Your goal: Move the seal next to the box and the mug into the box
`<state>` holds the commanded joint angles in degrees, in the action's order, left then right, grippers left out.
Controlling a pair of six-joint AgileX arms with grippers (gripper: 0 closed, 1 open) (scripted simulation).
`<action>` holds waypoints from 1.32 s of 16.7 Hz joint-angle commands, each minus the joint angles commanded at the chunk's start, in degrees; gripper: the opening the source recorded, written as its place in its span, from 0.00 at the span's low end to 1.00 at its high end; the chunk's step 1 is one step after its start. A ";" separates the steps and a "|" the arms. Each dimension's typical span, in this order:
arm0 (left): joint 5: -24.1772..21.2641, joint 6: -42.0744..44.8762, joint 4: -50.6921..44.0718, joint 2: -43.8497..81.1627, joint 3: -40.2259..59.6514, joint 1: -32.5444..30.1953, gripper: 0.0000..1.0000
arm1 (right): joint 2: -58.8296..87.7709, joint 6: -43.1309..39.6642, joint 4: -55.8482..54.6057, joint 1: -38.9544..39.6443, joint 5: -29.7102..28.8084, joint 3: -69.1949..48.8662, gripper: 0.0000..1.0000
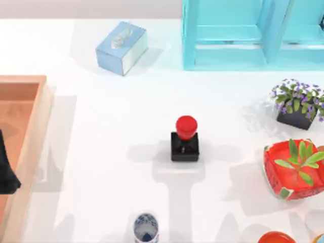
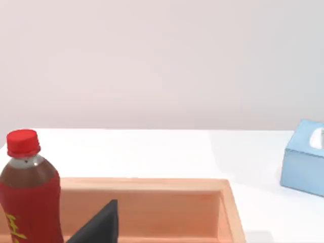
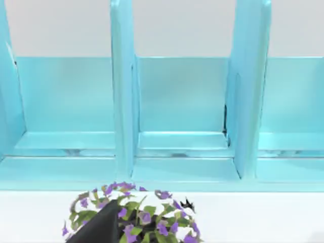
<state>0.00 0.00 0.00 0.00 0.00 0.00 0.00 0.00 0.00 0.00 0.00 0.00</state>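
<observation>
the seal [image 1: 185, 139] stands upright near the middle of the white table [image 1: 101, 152], its red knob above the black square base, touched by nothing. the mug [image 1: 146, 228] sits at the near edge of the table, below and a little left of the seal, well apart from it, dark blue inside showing. the box [image 1: 31, 147] lies at the table's left edge, its thick light wall facing the seal; both the seal and the mug are well outside it.

the left gripper [image 1: 6, 167] hangs as a dark shape over the box's interior; whether its jaws are released or clenched cannot be told. in the left wrist view a dark finger [image 2: 100, 225] shows above the box [image 2: 228, 212], with a red-capped bottle [image 2: 28, 195] beside it and the light blue tissue box [image 2: 304, 164] beyond.

in the right wrist view a dark finger [image 3: 98, 228] overlaps the purple-flowered plant [image 3: 147, 212] in front of the turquoise shelf unit [image 3: 121, 101]; its jaw state cannot be told. a watermelon-patterned planter [image 1: 293, 169] sits at the right in the top view.
</observation>
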 joint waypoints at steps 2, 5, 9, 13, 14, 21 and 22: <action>0.00 0.00 0.00 0.00 0.00 0.00 1.00 | 0.00 0.00 0.00 0.00 0.00 0.00 1.00; 0.03 -1.03 -2.11 3.34 3.25 -0.95 1.00 | 0.00 0.00 0.00 0.00 0.00 0.00 1.00; 0.13 -4.70 -9.72 15.35 14.95 -4.43 1.00 | 0.00 0.00 0.00 0.00 0.00 0.00 1.00; 0.22 -10.27 -21.37 33.67 32.85 -9.85 1.00 | 0.00 0.00 0.00 0.00 0.00 0.00 1.00; 0.24 -11.87 -24.73 38.96 38.03 -11.43 1.00 | 0.00 0.00 0.00 0.00 0.00 0.00 1.00; 0.23 -23.96 -50.45 79.31 77.79 -23.80 1.00 | 0.00 0.00 0.00 0.00 0.00 0.00 1.00; 0.21 -25.68 -54.16 85.12 83.55 -25.63 1.00 | 0.00 0.00 0.00 0.00 0.00 0.00 1.00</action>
<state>0.21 -25.68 -54.16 85.12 83.55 -25.63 0.00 0.00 0.00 0.00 0.00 0.00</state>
